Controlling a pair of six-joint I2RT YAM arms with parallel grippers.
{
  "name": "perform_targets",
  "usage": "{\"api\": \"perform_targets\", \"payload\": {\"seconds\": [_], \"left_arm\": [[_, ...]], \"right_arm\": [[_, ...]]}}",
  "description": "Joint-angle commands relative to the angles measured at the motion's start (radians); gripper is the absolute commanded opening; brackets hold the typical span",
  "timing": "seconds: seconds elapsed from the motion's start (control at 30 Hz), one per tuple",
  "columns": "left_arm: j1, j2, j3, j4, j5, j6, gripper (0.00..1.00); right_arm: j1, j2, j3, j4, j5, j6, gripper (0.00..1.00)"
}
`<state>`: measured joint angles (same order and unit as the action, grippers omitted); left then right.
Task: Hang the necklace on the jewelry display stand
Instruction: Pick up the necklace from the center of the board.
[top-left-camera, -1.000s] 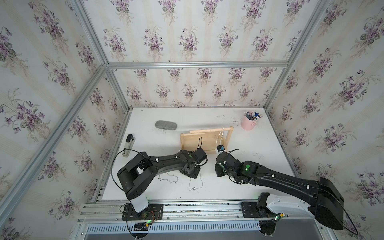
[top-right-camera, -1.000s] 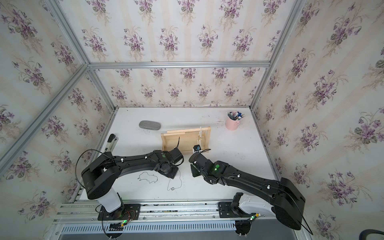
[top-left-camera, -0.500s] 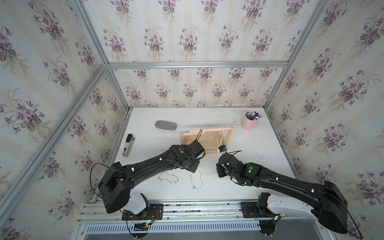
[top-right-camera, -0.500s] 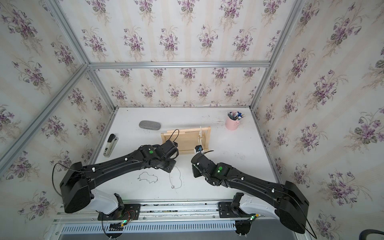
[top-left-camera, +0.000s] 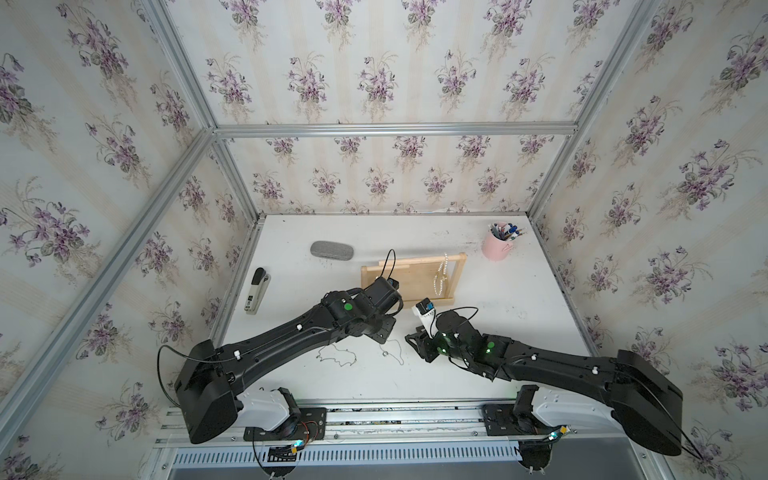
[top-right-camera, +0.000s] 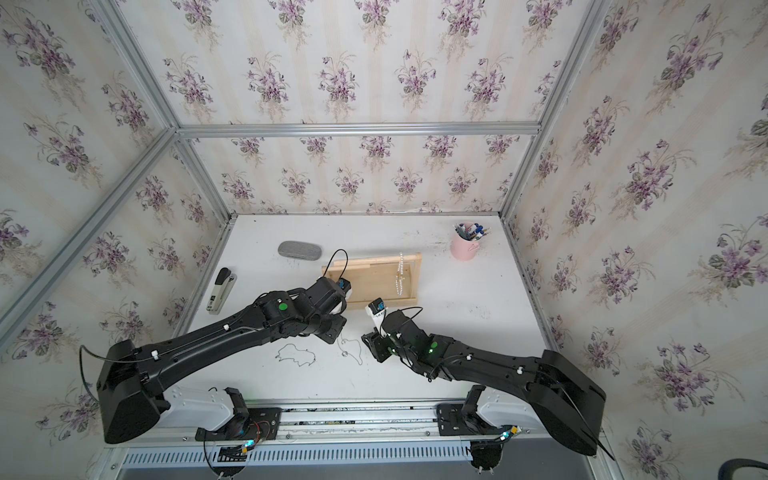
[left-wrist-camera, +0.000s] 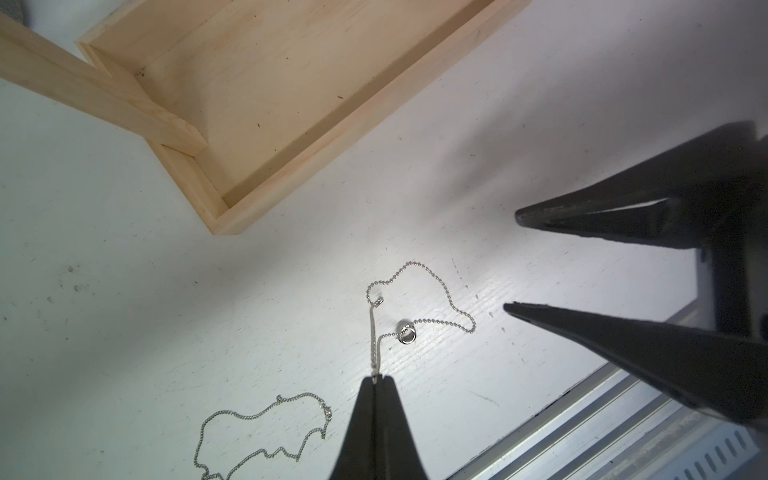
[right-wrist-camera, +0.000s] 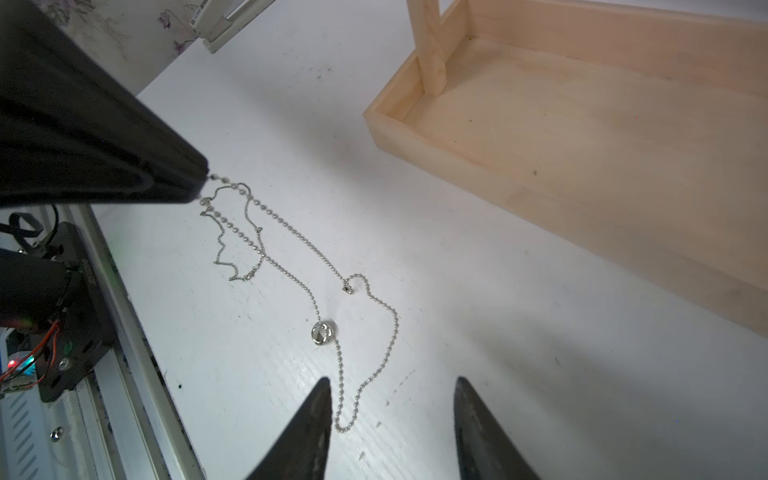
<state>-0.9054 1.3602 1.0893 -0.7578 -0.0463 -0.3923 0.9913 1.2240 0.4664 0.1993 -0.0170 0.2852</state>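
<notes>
Near the front of the scuffed white table (top-left-camera: 519, 332), my left gripper (left-wrist-camera: 376, 380) is pinched tight on a silver ball-chain necklace (left-wrist-camera: 419, 266), with its ring pendant (right-wrist-camera: 322, 332) resting on the surface. My right gripper (right-wrist-camera: 392, 382) stands parted, the chain's loop end not yet between its jaws. Pale smooth-wood jewelry display stand (top-left-camera: 409, 276) sits just behind, pearl strand (top-left-camera: 441, 274) on its rail. Around: thin loose chain (left-wrist-camera: 249, 415), grey pouch (top-left-camera: 331, 251), stapler (top-left-camera: 257, 291), pink pen cup (top-left-camera: 494, 249). Floral wallpaper (top-left-camera: 374, 83) walls.

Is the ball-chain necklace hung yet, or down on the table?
Not hung: the ball-chain necklace lies on the table beside the jewelry display stand, one end pinched in the left hand.
</notes>
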Motion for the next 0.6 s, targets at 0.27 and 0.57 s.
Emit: {"api": "perform_targets", "payload": {"seconds": [0.27,0.57], "left_arm": [[0.000,-0.039,-0.020,0.006,0.025,0.023,0.00],[0.000,-0.061,-0.023,0.000,0.028,0.014,0.00]], "right_arm": [[0.017,0.199,-0.042,0.483,-0.156,-0.053,0.50],[0.016,0.326,-0.026,0.576,-0.111,-0.054,0.49]]}}
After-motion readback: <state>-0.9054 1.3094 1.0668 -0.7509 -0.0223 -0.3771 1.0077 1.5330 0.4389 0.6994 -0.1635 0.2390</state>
